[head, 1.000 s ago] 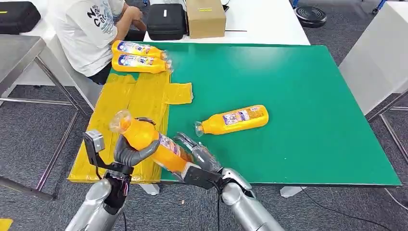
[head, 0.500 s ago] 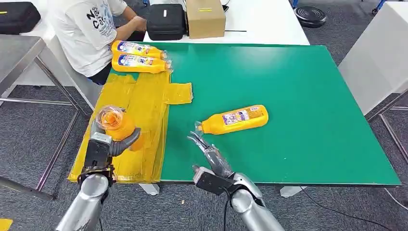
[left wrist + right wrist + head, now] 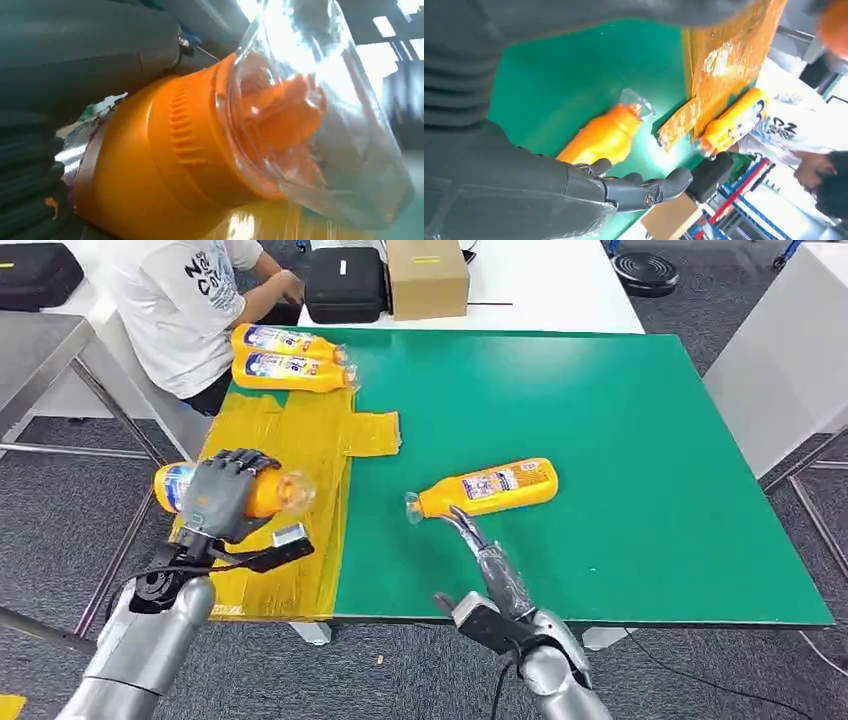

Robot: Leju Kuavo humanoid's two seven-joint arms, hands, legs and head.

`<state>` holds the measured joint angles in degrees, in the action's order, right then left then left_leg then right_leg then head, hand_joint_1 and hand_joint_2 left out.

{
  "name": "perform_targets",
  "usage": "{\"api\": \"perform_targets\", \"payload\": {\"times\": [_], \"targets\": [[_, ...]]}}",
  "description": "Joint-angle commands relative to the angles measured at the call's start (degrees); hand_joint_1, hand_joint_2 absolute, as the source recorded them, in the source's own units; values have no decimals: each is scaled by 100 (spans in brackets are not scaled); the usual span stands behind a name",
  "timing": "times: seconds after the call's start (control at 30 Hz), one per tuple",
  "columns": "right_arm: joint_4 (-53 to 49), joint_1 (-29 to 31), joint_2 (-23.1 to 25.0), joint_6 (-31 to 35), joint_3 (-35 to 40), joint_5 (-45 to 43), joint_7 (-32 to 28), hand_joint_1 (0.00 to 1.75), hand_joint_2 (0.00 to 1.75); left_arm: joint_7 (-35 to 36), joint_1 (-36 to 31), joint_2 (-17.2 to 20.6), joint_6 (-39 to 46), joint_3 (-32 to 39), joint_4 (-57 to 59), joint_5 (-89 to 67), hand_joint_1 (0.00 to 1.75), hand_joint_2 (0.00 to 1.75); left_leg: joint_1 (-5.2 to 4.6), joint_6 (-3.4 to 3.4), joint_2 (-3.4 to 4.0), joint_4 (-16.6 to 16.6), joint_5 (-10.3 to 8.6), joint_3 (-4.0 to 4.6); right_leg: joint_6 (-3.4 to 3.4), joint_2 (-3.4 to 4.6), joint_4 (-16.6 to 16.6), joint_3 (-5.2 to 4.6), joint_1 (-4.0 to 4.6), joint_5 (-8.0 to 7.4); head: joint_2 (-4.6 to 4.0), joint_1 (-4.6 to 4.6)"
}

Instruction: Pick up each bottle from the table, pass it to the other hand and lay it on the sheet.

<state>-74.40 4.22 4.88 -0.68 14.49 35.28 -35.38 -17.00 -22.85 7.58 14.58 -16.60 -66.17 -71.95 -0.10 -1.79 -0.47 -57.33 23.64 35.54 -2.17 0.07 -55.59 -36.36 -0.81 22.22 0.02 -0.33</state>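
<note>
Left robot hand grasps orange clear-capped bottle; right robot hand released, empty.

So the sheet covers the left end of the bench. Two bottles lie side by side on the sheet's far end, one behind the other. Over the sheet's near-left part, the left hand holds a bottle lying sideways, cap end toward the bench middle. Another bottle lies right of the sheet, about mid-bench, cap pointing left. The right hand hovers just in front of it, fingers stretched toward its cap. A person sits beyond the far-left corner, with a case and a box behind the bench.
</note>
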Motion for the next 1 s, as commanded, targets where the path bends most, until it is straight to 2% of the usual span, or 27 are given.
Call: {"api": "perform_targets", "payload": {"times": [0.03, 0.1, 0.2, 0.4, 0.5, 0.67, 0.77, 0.83, 0.93, 1.0], "targets": [[-101, -31, -143, -101, -299, -39, -118, 0, 175, -884, -1733, 1021, -1703, -1978, 2039, 602, 175, 175, 8, 9, -12, -3, 0, -7, 8, -16, -3, 11, 8, 6, 0, 2], [-88, 22, -149, -124, -299, -66, -101, 0, 175, -1201, -1989, 1033, -2240, -2181, 2274, 1005, 175, 175, 11, 14, -17, -12, 3, -10, 12, -18, -11, 14, 12, 11, 0, 0], [-100, 38, -156, -157, -308, -102, -84, 0, 175, -1325, -2149, 1037, -2471, -2496, 2440, 1280, 175, 175, 13, 21, -4, -4, -5, -17, 10, -7, -7, 19, 12, 8, 0, 0], [-203, -11, -149, -166, -337, -108, -71, 0, 175, -1185, -2302, 766, -2466, -2819, 2812, 1596, 175, 175, 11, 21, 0, -2, -3, -21, 8, -2, -5, 27, 8, 7, 0, 0], [-203, -42, -150, -167, -330, -107, -76, 0, 175, -1181, -2276, 753, -2461, -2838, 2847, 1602, 175, 175, 9, 22, -3, 1, -3, -26, 8, -3, -4, 31, 6, 8, 0, 0], [-324, -148, -148, -149, -373, -103, -40, 0, 175, -961, -2254, 576, -2099, -2935, 3069, 1580, 175, 175, 11, 23, -3, 0, 1, -34, 11, -5, -3, 38, 9, 11, 0, 0], [-401, -188, -134, -151, -403, -60, 36, 0, 175, -206, -2066, 376, -1430, -3029, 3215, 1273, 175, 175, 10, 23, -5, 2, 1, -37, 9, -8, -1, 41, 8, 13, 0, 0], [-406, -188, -134, -152, -403, -58, 39, 0, 175, -171, -2027, 345, -1391, -3040, 3223, 1260, 175, 175, 10, 23, -5, 3, 6, -50, 10, -8, 0, 54, 8, 17, 0, -2], [-407, -187, -133, -153, -403, -56, 40, 0, 175, -172, -2051, 365, -1399, -3034, 3239, 1261, 175, 175, 7, 19, 4, 2, -3, -23, 6, 3, -1, 25, 5, 5, 0, 0], [-384, -166, -132, -169, -401, -43, 58, 0, 175, -8, -2017, 330, -1262, -3006, 3280, 1204, 175, 175, 12, 23, 2, -1, 8, -42, 10, -1, -3, 46, 10, 17, 0, 0]]}}
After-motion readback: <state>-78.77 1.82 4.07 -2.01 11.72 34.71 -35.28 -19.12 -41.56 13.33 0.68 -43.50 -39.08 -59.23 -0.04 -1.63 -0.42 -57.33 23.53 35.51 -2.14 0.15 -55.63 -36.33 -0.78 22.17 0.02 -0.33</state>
